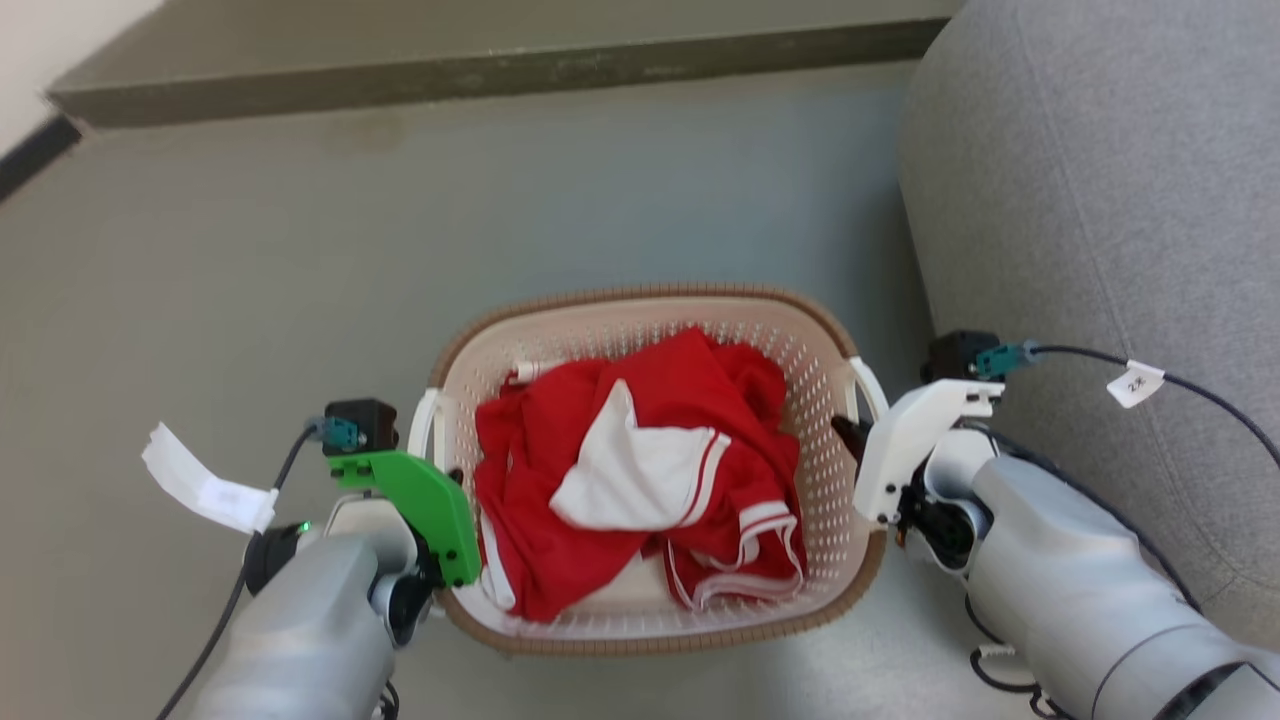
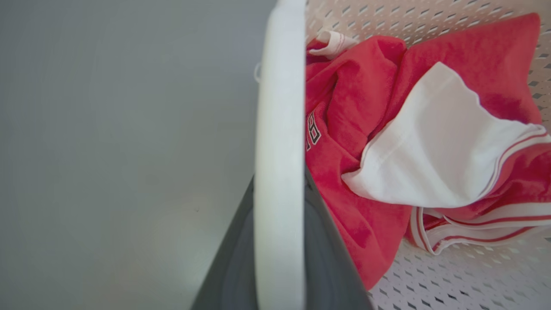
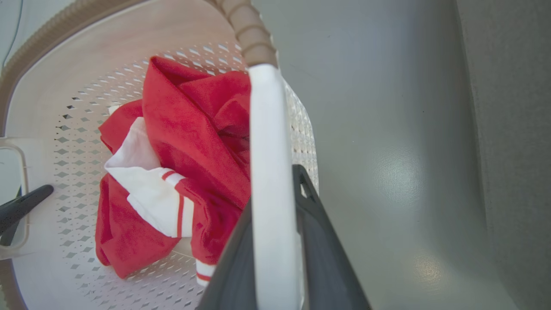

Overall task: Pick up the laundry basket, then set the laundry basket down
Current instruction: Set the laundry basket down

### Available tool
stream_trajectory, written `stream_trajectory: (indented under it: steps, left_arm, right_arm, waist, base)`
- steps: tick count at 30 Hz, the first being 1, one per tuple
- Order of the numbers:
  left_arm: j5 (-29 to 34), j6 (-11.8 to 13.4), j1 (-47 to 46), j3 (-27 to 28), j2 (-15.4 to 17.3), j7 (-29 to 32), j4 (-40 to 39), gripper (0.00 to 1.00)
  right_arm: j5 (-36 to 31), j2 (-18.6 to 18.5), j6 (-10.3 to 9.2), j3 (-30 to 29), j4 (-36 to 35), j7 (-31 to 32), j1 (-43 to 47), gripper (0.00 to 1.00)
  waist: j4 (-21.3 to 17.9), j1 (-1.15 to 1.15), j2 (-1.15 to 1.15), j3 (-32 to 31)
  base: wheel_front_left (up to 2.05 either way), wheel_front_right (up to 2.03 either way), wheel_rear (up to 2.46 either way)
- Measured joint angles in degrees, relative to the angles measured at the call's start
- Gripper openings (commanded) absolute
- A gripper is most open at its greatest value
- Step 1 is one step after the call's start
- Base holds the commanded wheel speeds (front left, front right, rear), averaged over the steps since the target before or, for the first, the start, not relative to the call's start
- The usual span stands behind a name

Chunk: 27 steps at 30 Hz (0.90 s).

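The laundry basket is cream-white and perforated with a brown woven-look rim, and sits in the middle of the head view, over the grey floor. A red and white garment lies crumpled inside it. My left gripper is shut on the basket's left white handle, with dark fingers on either side of the bar. My right gripper is shut on the right white handle in the same way. I cannot tell whether the basket's bottom touches the floor.
A grey sofa stands close on the right, next to my right arm. A low dark step runs along the back. Bare grey floor stretches left and ahead. Tagged cables hang from both wrists.
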Motion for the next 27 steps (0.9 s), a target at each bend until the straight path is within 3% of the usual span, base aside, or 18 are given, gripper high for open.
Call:
stream_trajectory:
  steps: [27]
  left_arm:
    - [1.08, 0.68, -14.52, 1.60, 0.03, -5.87, -0.24, 0.00]
  right_arm:
    - [-2.04, -1.89, 0.01, -0.15, -0.57, -8.11, -13.43, 0.00]
  waist:
    - [-0.51, 0.01, 0.00, 21.07]
  base:
    - [0.00, 0.00, 0.00]
